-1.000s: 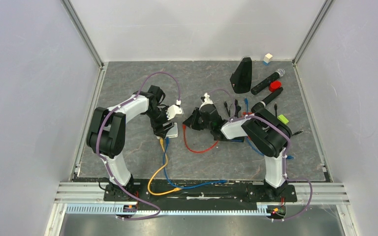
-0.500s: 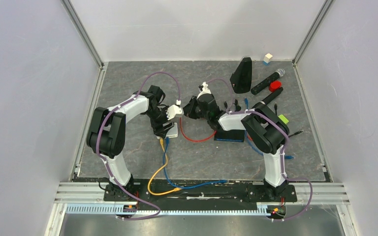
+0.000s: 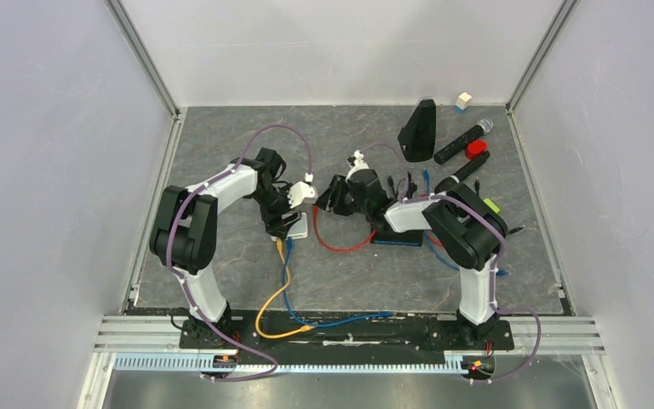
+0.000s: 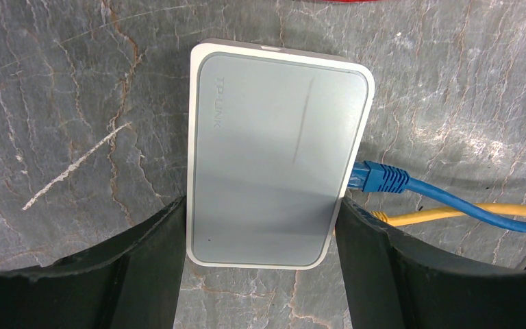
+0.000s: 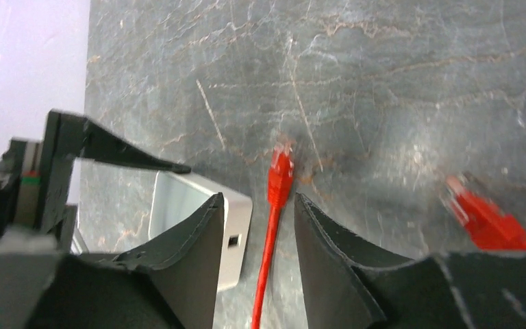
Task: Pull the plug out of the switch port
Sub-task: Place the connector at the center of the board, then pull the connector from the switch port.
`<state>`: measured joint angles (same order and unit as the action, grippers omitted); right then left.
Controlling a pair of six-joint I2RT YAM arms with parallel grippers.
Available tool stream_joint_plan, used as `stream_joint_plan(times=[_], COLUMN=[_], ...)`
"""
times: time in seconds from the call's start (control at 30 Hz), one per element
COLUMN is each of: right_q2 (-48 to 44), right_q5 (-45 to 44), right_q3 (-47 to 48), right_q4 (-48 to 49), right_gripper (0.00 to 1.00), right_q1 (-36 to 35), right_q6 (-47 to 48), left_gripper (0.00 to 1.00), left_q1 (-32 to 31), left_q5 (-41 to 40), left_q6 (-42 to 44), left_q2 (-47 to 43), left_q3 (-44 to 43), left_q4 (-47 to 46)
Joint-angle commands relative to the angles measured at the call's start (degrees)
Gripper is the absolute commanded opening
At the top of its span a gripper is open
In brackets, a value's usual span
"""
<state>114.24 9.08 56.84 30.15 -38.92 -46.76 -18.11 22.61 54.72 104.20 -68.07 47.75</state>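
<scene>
The white TP-Link switch (image 4: 274, 157) lies flat on the grey table. My left gripper (image 4: 260, 205) is shut on its two long sides and pins it in place (image 3: 296, 225). A blue plug (image 4: 378, 178) sits in a port on the switch's right side, with a yellow cable (image 4: 466, 214) just below it. My right gripper (image 5: 258, 202) is open beside the switch's end (image 5: 236, 236). A red cable (image 5: 268, 253) runs between its fingers untouched. The cable's red plug (image 5: 280, 171) lies free on the table, out of any port. A second red plug (image 5: 486, 219) lies to the right.
A black wedge (image 3: 419, 130), two black microphones (image 3: 462, 141), a red cap (image 3: 476, 149), a green piece (image 3: 489, 205) and a white cube (image 3: 464, 100) lie at the back right. Loose cables and a dark flat box (image 3: 396, 239) lie under the right arm. Blue and yellow cables (image 3: 283, 290) trail toward the front edge.
My right gripper swung toward the switch and the far side, then came back a little. The red cable loop shifted left with it. The left gripper and switch have not moved.
</scene>
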Motion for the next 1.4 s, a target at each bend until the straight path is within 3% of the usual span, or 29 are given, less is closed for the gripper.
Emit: stream_joint_plan(times=[0.0, 0.33, 0.6, 0.97, 1.13, 1.37], right_q2=[-7.93, -14.34, -2.97, 2.37, 3.98, 5.82], right_q5=[2.35, 9.21, 13.27, 11.19, 10.02, 9.77], right_q3=[-5.81, -15.17, -11.36, -10.09, -7.48, -7.71], right_q4=[3.59, 11.93, 20.92, 22.46, 18.08, 22.09], right_gripper=[0.44, 0.44, 0.44, 0.46, 0.46, 0.47], right_q1=[0.16, -2.51, -10.63, -10.84, -10.13, -10.13], right_q6=[0.79, -5.34, -12.5, -18.81, -19.28, -24.97], left_gripper=[0.59, 0.59, 0.59, 0.59, 0.59, 0.59], left_q1=[0.09, 0.09, 0.09, 0.1, 0.14, 0.09], left_q5=[0.86, 1.21, 1.82, 2.17, 2.31, 2.43], left_q6=[-1.59, -1.29, -1.19, -1.23, -1.19, -1.14], left_q2=[-0.32, 0.07, 0.48, 0.3, -0.05, -0.1], left_q3=[0.29, 0.22, -0.07, -0.13, 0.05, -0.04], left_q4=[1.03, 1.39, 1.91, 1.96, 1.91, 1.94])
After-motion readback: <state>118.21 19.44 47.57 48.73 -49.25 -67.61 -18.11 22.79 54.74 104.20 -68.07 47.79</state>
